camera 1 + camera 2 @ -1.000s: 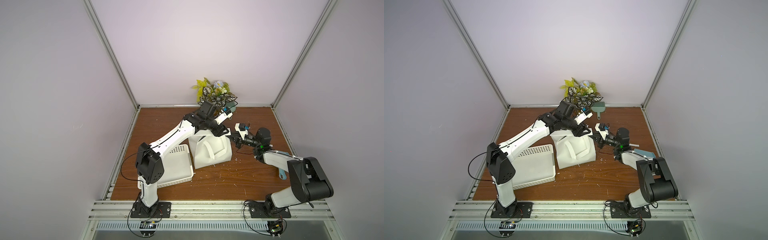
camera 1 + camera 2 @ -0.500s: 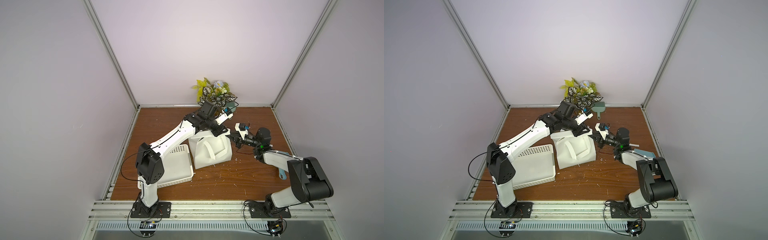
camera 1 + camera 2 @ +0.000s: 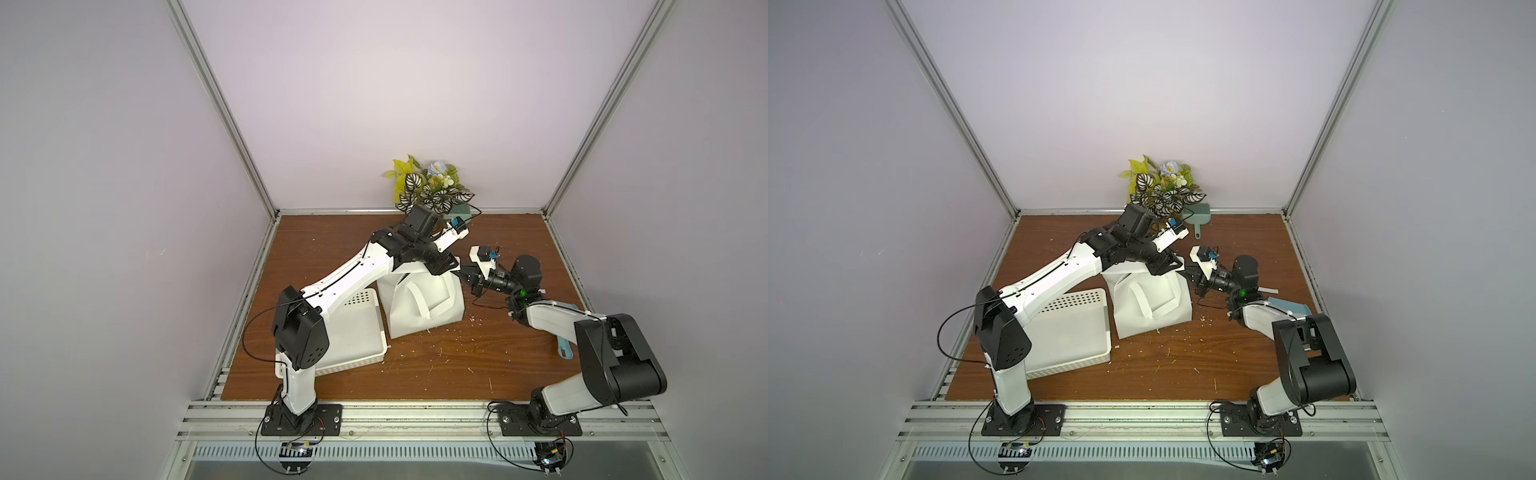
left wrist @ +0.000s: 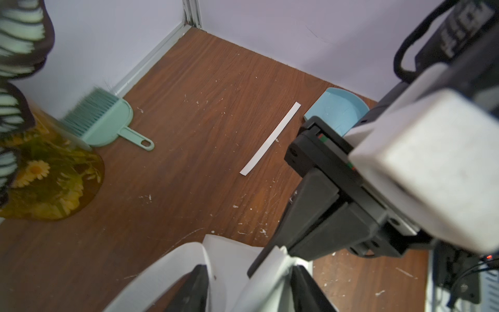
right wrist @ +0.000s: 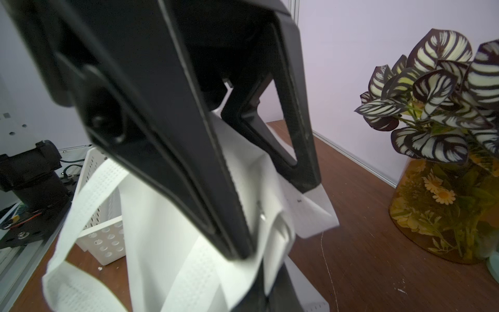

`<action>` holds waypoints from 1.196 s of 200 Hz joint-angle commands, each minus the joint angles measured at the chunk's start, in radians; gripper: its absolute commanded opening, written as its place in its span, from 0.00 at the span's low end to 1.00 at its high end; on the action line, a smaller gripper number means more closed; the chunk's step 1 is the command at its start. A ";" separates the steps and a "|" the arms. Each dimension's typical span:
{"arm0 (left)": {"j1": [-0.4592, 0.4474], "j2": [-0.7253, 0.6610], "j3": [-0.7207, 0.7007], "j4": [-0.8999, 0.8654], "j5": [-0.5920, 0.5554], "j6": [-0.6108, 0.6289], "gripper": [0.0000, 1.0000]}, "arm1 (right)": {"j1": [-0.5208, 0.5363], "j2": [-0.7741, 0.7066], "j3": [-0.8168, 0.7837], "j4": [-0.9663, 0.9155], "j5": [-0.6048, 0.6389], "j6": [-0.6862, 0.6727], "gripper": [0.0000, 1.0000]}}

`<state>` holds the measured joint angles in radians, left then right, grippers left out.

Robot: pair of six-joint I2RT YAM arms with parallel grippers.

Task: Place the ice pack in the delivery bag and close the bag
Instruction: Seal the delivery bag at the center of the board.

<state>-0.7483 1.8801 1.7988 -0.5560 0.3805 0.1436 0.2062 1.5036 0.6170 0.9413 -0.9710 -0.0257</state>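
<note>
While the right gripper [image 3: 464, 277] is closed on the top corner of the delivery bag [image 3: 419, 307], you are at the step of preparing the bag's mouth, not at the placing itself. The bag stands on the worktop [image 3: 415, 374] directly under both grippers, and a wide strap handle hangs down its near side.

The left gripper [image 3: 442, 268] is at the same rim, just beside the right one. The right wrist view shows its jaws apart, with white fabric of the rim between them and not squeezed, so I judge that it holds nothing.

The ice pack I cannot find in any view. It is in neither gripper, and the inside of the bag is hidden from all cameras. The white basket [image 3: 357, 298] lies just beside the bag, on the side away from the right gripper, and I cannot tell what it contains.

The next move calls for a wide mouth. Use the right pinch as an anchor, close the left gripper on the opposite rim and draw it away from the right one. The fabric is soft and may slip or fold back, so pull slowly. After that you must locate the ice pack before one gripper can fetch it.
</note>
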 commanded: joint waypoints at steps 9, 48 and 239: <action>-0.016 -0.051 -0.055 -0.013 0.016 0.019 0.57 | 0.001 0.000 0.038 0.031 0.006 0.006 0.00; -0.017 -0.076 -0.099 -0.016 -0.054 0.043 0.56 | 0.001 0.002 0.041 0.033 0.003 0.012 0.00; -0.047 0.010 0.007 0.002 -0.116 0.006 0.21 | 0.004 -0.014 0.031 0.035 -0.005 0.021 0.00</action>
<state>-0.7731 1.8656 1.7828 -0.5526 0.2661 0.1753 0.2016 1.5074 0.6178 0.9432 -0.9718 -0.0185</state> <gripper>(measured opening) 0.217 0.061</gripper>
